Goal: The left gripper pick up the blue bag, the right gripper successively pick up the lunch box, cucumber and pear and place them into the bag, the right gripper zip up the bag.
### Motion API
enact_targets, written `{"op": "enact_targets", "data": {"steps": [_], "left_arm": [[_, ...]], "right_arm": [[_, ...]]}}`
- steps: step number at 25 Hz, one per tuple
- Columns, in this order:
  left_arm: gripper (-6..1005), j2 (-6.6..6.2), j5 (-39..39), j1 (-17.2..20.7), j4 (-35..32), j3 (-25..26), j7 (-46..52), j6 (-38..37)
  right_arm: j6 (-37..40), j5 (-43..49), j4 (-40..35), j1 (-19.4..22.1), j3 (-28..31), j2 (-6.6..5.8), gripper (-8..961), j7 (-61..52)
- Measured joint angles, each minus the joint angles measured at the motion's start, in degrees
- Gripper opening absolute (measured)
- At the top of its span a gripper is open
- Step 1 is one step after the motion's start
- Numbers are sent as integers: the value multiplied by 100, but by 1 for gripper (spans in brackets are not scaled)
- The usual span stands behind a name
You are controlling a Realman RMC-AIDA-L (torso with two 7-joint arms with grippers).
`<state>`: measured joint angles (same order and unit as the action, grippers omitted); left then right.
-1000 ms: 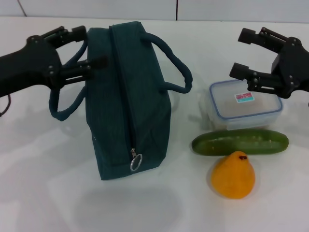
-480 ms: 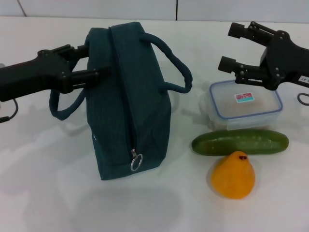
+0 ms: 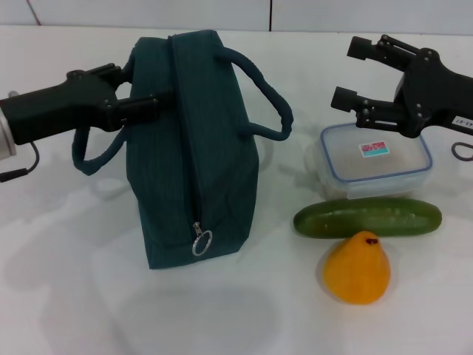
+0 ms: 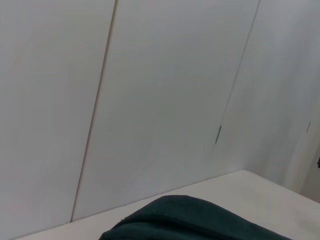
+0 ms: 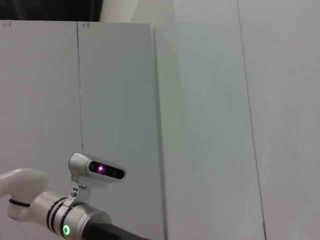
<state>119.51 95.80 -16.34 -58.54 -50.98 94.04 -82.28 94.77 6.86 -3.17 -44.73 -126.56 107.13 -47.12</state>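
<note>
Table (image 3: 66,296): white top, carries every item below.

Bag (image 3: 196,148): dark teal, stands on the table left of centre, long axis running from near edge to far edge. Zip drawn shut along the top, ring pull (image 3: 202,241) hanging at the near end; contents hidden. One cord handle arches off its right side, the other loops off its left side. Its fabric also shows at the edge of the left wrist view (image 4: 190,222).

Left gripper (image 3: 137,92): at the bag's upper left side, fingers clenched around the left handle where it meets the bag.

Right gripper (image 3: 353,72): hovers over the far edge of the lunch box, fingers spread wide, grasping nothing.

Lunch box (image 3: 377,163): clear, blue-rimmed lid on, pink and blue sticker on the lid; right part of the table, toward the far edge. Contents not discernible.

Cucumber (image 3: 367,217): lies crosswise, just in front of the lunch box.

Pear (image 3: 356,268): nearest the table's front edge, just in front of the cucumber, stem spot up.
</note>
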Motion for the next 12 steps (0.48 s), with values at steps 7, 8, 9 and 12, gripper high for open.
{"op": "enact_targets", "data": {"steps": [7,8,9,12], "left_arm": [[723,-13,-14,-34,137,1,-238,-33],[685,-12,-25,-35,140,1,-232,-34],[647,-12,-36,-39,142,2,-215,-34],[531,-13,-45,-54,145,5,-111,-34]], "right_arm": [[-8,-35,21,102,6,-1,856,23],[-9,-44,23,116,10,-1,856,33],[-10,-55,23,143,24,-4,856,52],[-8,-64,7,192,72,-24,856,87]]}}
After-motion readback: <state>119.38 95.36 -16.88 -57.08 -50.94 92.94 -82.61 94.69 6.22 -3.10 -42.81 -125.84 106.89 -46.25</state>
